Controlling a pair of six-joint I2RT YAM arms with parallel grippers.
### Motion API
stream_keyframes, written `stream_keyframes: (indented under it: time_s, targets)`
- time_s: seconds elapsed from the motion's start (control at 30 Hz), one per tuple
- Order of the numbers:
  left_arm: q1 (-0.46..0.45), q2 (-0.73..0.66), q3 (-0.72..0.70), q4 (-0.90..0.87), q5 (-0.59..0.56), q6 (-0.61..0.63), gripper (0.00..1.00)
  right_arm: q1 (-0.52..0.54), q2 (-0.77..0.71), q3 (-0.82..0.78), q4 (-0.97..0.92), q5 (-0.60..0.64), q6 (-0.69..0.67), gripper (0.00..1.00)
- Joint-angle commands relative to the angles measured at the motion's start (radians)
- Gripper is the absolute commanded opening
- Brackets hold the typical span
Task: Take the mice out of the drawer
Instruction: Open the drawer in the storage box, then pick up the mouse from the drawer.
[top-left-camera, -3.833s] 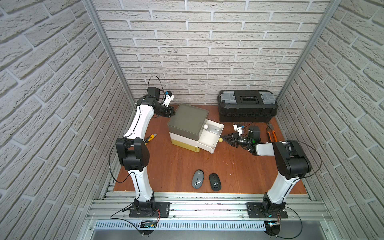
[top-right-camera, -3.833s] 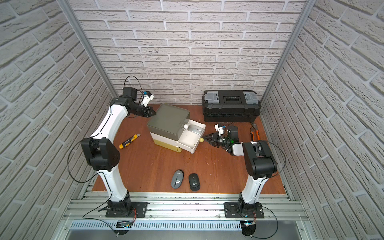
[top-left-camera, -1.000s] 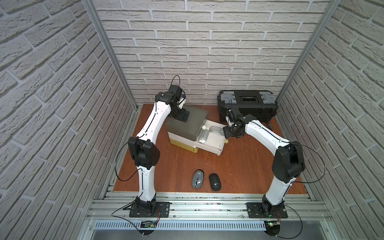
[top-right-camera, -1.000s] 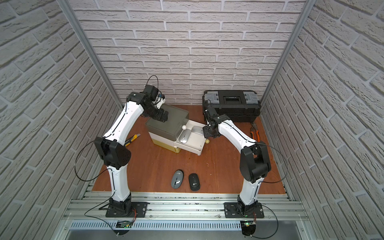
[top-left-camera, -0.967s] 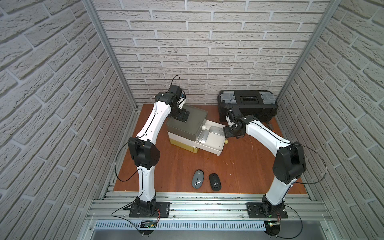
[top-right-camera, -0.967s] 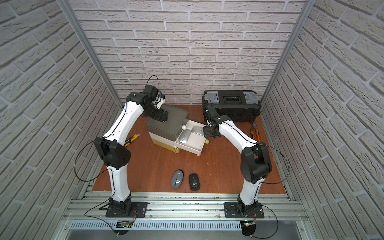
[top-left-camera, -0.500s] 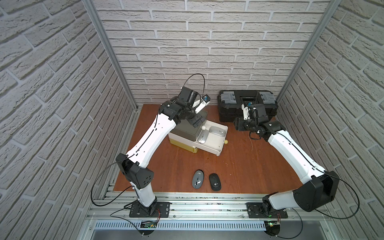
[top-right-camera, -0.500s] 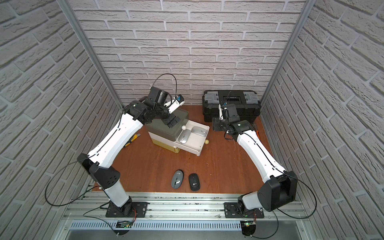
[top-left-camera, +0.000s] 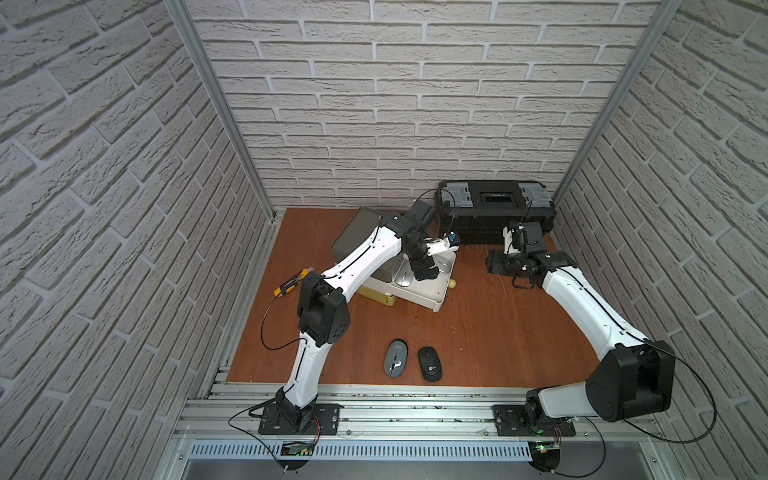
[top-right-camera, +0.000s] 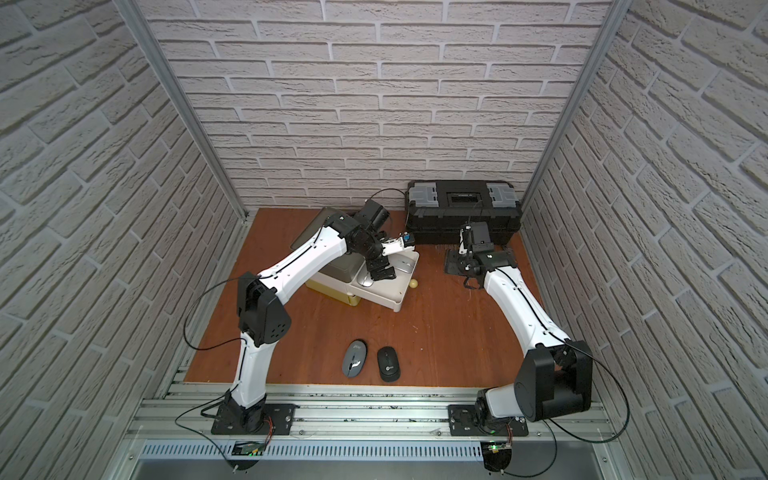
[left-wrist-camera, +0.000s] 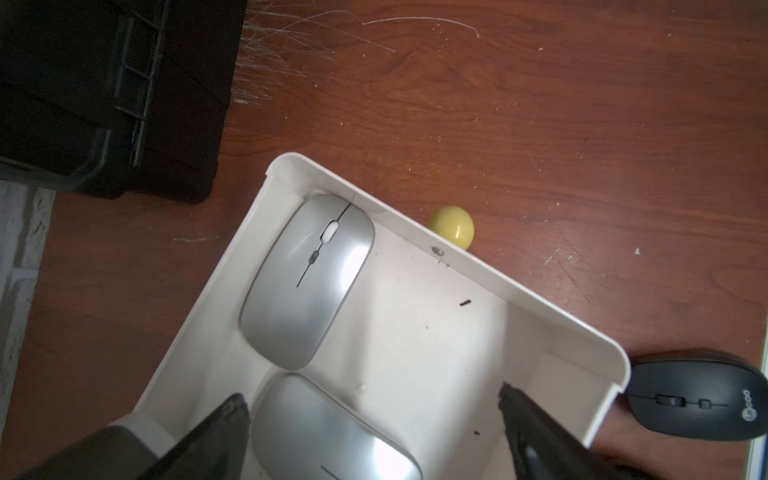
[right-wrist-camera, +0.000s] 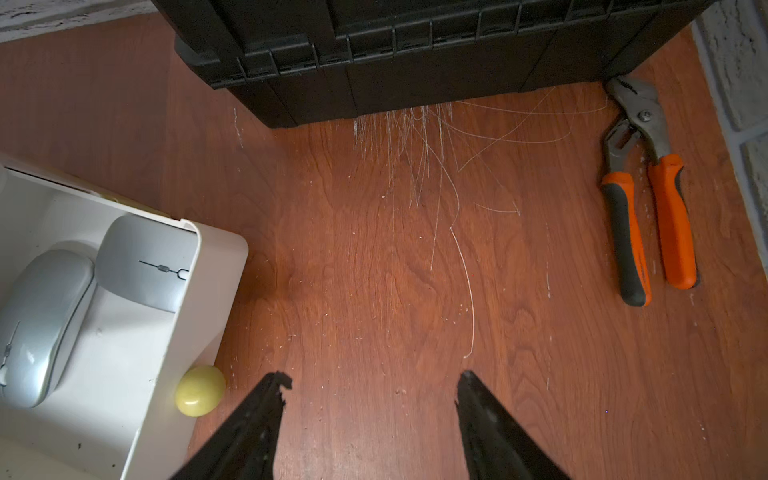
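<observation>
The white drawer (top-left-camera: 440, 300) (left-wrist-camera: 540, 309) stands pulled out of a small grey-topped cabinet (top-left-camera: 357, 237). Two silver mice lie inside, one (left-wrist-camera: 307, 278) at the front corner, one (left-wrist-camera: 328, 432) behind it. My left gripper (left-wrist-camera: 372, 395) (top-left-camera: 424, 270) hangs open over the drawer, its fingers either side of the rear silver mouse, not touching it. My right gripper (right-wrist-camera: 372, 376) (top-left-camera: 496, 264) is open over bare table right of the drawer, holding nothing. A grey mouse (top-left-camera: 395, 358) and a black mouse (top-left-camera: 429, 364) lie side by side near the front edge.
A black toolbox (top-left-camera: 494, 210) stands at the back right, with orange-handled pliers (right-wrist-camera: 640, 199) beside it near the right wall. A yellow-black utility knife (top-left-camera: 291, 282) lies left of the cabinet. The drawer's yellow knob (left-wrist-camera: 451, 226) sticks out of its front.
My left gripper has swung from the cabinet top to above the open drawer and lowered. My right gripper has left the drawer's front and moved right, in front of the toolbox.
</observation>
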Motion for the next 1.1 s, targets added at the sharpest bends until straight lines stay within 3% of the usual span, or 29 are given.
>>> stream_keyframes:
  time_s: [0.0, 0.2, 0.6, 1.07]
  targets:
    - [0.003, 0.053, 0.061, -0.019, 0.035, 0.047, 0.96, -0.012, -0.024, -0.004, 0.024, -0.035, 0.007, 0.68]
    - [0.003, 0.169, 0.166, -0.079, -0.002, 0.065, 0.95, -0.023, -0.02, -0.013, 0.03, -0.054, 0.009, 0.69]
    - [-0.003, 0.182, 0.068, 0.08, -0.119, 0.087, 0.96, -0.029, -0.003, -0.012, 0.038, -0.078, 0.01, 0.68]
    - [-0.002, 0.279, 0.112, 0.1, -0.116, 0.102, 0.97, -0.031, 0.005, -0.008, 0.045, -0.101, 0.009, 0.69]
